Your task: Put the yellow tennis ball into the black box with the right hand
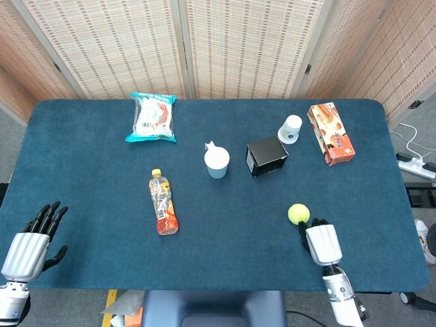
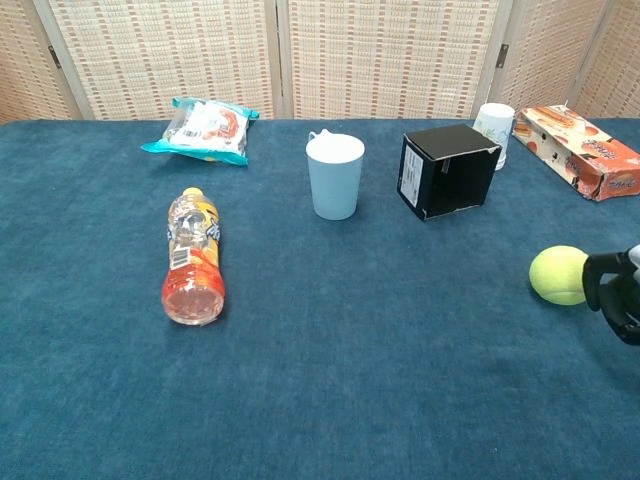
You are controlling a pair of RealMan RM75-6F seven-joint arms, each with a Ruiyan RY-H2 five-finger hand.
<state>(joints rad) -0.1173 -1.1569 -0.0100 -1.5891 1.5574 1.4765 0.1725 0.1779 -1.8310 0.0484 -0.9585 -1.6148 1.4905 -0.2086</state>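
The yellow tennis ball [image 1: 298, 214] lies on the blue desk [image 1: 82, 163] in the lower right of the head view, well apart from the black box [image 1: 266, 156], which stands further up near the middle right with its open side facing the desk's near edge. The right hand [image 1: 319, 240] sits just below and to the right of the ball, its dark fingers [image 1: 306, 225] reaching up beside it; in the chest view the hand [image 2: 618, 293] enters from the right edge with its fingertips [image 2: 597, 272] at the ball's [image 2: 558, 274] right side, touching or nearly so, though whether there is real contact cannot be told. The fingers are nearly closed and hold nothing; the ball rests on the desk. The left hand [image 1: 30, 242] hangs at the lower left corner of the head view, above the desk's near left corner, fingers spread and holding nothing. Elsewhere, a light blue cup [image 1: 216, 162] stands left of the box, a small white cup [image 1: 290, 128] stands just above and right of it, an orange snack carton [image 1: 330, 133] lies toward the upper right, a teal-edged snack bag [image 1: 152, 117] lies at upper left, and an orange drink bottle [image 1: 163, 202] lies on its side left of centre.
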